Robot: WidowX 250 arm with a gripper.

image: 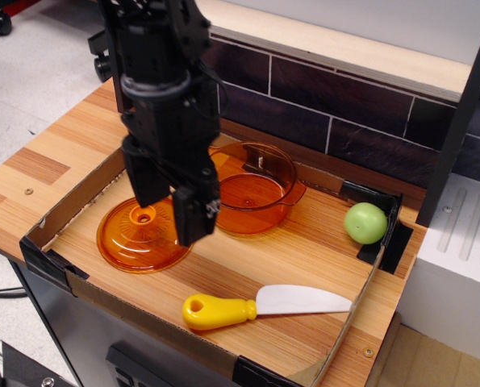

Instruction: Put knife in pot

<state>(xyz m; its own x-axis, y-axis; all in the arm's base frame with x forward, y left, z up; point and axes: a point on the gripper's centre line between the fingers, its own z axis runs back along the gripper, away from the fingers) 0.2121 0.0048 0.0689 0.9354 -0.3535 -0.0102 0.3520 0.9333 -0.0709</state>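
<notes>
The knife (256,306) lies flat near the front of the cardboard tray, yellow handle to the left, white blade pointing right. The transparent orange pot (252,189) stands upright at the tray's back middle, empty, partly hidden by the arm. My black gripper (169,205) hangs open and empty above the tray, between the pot and the orange lid, up and to the left of the knife's handle.
An orange domed lid (139,238) with a knob lies at the tray's left, partly under the gripper. A green apple (365,222) sits at the back right corner. Low cardboard walls (70,201) ring the tray. A dark tiled wall stands behind.
</notes>
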